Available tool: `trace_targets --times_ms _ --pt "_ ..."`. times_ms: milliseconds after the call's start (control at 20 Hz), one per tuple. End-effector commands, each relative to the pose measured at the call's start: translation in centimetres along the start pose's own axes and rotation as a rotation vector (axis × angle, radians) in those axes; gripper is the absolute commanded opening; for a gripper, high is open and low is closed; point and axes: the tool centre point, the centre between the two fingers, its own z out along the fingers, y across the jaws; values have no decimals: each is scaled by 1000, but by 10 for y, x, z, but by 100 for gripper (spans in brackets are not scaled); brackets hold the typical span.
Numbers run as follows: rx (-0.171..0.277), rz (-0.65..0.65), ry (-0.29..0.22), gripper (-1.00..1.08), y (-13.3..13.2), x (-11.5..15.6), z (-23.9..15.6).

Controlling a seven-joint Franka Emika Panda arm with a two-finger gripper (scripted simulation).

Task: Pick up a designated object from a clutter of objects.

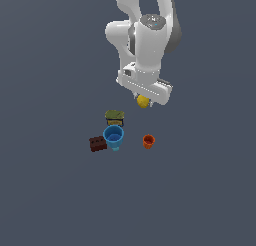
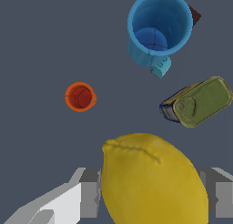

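The yellow lemon-like ball (image 1: 143, 101) hangs under the white arm, held between the fingers of my gripper (image 1: 144, 101), which is shut on it, well above the floor. In the wrist view the ball (image 2: 152, 180) fills the near part of the picture, with a grey finger (image 2: 88, 193) on each side. Below lie the blue cup (image 1: 114, 136), the small orange cup (image 1: 148, 141), the dark brown-red studded block (image 1: 98, 144) and the olive-green can (image 1: 114, 117). The wrist view shows the blue cup (image 2: 158, 29), the orange cup (image 2: 80, 96) and the can (image 2: 199, 102).
The flat dark grey floor (image 1: 50, 190) stretches all around the small group of objects. The arm's white body (image 1: 147, 45) rises out of the exterior view's top.
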Motion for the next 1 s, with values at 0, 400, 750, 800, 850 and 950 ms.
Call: trace_targets --times_ms 0,400,750,800,850,950 --pt "0 0 0 -100 2 0 -23" --pt "0 0 0 -100 7 2 -95" --pt "-1 1 0 -100 11 4 -159" --pt "-1 1 0 -100 11 4 -168" --pt "-1 1 0 -100 11 5 -175" --pt "-1 1 0 -100 12 5 -190"
